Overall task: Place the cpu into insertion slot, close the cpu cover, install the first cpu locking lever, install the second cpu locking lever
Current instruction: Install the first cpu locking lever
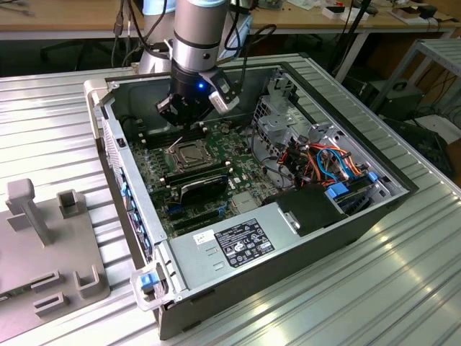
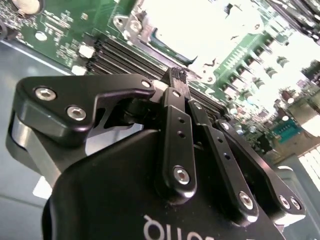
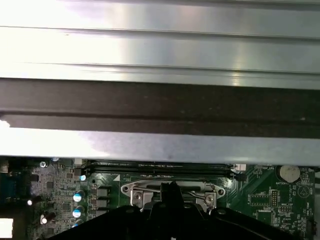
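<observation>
Well off to the exterior view's left of the insertion slot (image 1: 176,161): one grey fixture (image 1: 43,245) with upright posts, lying on the ribbed metal table (image 1: 403,288). Nearer the slot on that same side: one blue latch (image 1: 148,280), set at the corner of one open computer case (image 1: 119,166).

At the slot itself: one cpu (image 1: 189,153), seated inside with its dull grey top facing up. Around it, one cpu cover (image 3: 142,189), its silvery edge seen in the first wrist view with two screws, one near each end. Cannot tell whether either locking lever is latched.

Just above the slot's far edge: one gripper (image 1: 193,132) on one arm (image 1: 202,36), pointing down. Two fingers (image 2: 176,120), drawn together at the tips in the second wrist view, with nothing seen between them. Cannot tell whether the tips touch the cover.

Just beyond the slot in the first wrist view: long black memory slots (image 3: 160,167) and one round coin cell (image 3: 289,173).

Just beside the slot, towards the exterior camera: one black card (image 1: 203,180), then one grey power supply (image 1: 243,241) bearing one label. To the exterior view's right of the slot: one metal drive cage (image 1: 277,122), then one bundle of orange and blue cables (image 1: 328,158).
</observation>
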You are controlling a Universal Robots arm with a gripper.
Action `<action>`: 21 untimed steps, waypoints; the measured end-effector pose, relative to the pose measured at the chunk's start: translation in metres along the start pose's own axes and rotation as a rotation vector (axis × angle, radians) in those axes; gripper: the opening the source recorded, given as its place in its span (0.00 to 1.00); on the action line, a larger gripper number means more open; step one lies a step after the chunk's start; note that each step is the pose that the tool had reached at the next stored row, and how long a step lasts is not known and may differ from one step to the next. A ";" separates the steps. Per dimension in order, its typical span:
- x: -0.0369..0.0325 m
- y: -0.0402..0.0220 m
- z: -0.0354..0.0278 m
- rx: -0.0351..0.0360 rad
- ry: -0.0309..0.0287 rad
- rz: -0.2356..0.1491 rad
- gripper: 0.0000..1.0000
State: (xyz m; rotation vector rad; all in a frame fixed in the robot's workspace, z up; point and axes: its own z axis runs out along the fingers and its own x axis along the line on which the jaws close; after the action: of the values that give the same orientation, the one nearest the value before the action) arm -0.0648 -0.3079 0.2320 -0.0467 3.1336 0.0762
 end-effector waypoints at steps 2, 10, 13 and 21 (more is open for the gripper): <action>-0.0038 0.0002 0.0031 0.0001 0.0001 -0.001 0.11; -0.0149 0.0007 0.0219 0.0003 0.0003 -0.002 0.11; -0.0170 0.0007 0.0270 0.0000 0.0002 -0.005 0.11; -0.0170 -0.0009 0.0272 -0.0006 0.0004 -0.010 0.11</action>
State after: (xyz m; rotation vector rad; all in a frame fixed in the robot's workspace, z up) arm -0.0476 -0.3069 0.2049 -0.0626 3.1335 0.0770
